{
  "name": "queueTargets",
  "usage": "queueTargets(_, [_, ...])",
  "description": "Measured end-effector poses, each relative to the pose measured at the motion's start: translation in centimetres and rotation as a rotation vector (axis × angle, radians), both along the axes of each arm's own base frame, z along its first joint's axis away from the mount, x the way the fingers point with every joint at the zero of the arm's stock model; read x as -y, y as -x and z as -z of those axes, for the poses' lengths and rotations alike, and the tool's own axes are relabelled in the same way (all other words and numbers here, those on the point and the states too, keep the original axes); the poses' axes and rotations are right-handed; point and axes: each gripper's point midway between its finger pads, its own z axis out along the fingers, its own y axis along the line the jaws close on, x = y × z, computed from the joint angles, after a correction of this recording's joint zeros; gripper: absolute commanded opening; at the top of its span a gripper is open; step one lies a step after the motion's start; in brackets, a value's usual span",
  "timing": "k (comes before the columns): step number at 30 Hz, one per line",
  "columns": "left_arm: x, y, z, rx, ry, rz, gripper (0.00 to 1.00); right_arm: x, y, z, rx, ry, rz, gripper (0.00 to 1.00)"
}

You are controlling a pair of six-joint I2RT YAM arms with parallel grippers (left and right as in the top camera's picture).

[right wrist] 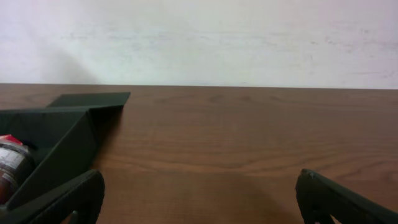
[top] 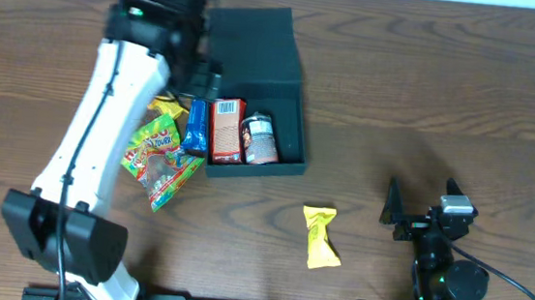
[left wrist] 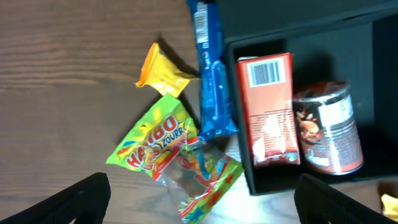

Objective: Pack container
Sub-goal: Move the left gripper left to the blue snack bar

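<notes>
Toward the far left-centre of the desk point(top: 448, 88) sits the container point(top: 287, 123), a dark, shallow, square box. Its flap lid is folded open on the far side and its tray faces up. Two items lie inside the tray, against its left half: a red carton point(top: 227, 130) with a barcode label, flat on its side, and a dark can point(top: 260, 138) lying on its side just to the right of the carton, touching or nearly touching it. The right part of the tray floor is bare.

Outside the tray, a blue wrapped bar point(top: 197, 127) lies along the left wall, against it. A green and yellow gummy bag point(top: 160, 160) lies to the left of the bar, its edge touching the bar's near end. A small orange-yellow packet point(left wrist: 163, 73) lies just beyond the bag, beside the bar.

The left gripper point(left wrist: 202, 182) hangs above this group, over the bag and the tray's left wall, fingers spread wide with nothing between them.

A yellow packet point(top: 321, 236) lies alone on the near side of the desk, apart from the container. The right gripper point(right wrist: 200, 190) is raised at the right, well apart from the container, fingers wide and empty.
</notes>
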Motion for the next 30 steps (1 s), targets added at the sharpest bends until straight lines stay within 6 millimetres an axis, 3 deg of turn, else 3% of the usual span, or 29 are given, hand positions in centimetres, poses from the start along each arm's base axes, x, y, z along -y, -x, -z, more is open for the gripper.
queueTargets(3, [-1.3,-0.6,0.9,-0.008,0.055,0.030,0.95,0.0,0.0,0.0,0.000,0.000,0.000,0.99])
queueTargets(10, [-0.7,-0.3,9.7,-0.064,0.143,0.093,0.95,0.0,0.0,0.0,0.000,0.000,0.000,0.99])
queueTargets(16, [-0.4,-0.8,13.4,-0.022,0.140,0.105,0.95,0.0,0.0,0.0,0.000,0.000,0.000,0.99])
queueTargets(25, [-1.7,-0.6,14.2,-0.015,0.069,0.064,0.96,0.0,0.0,0.0,0.000,0.000,0.000,0.99])
queueTargets(30, [-0.5,-0.9,14.2,-0.003,0.142,0.078,0.99,0.0,0.0,0.0,0.000,0.000,0.000,0.99])
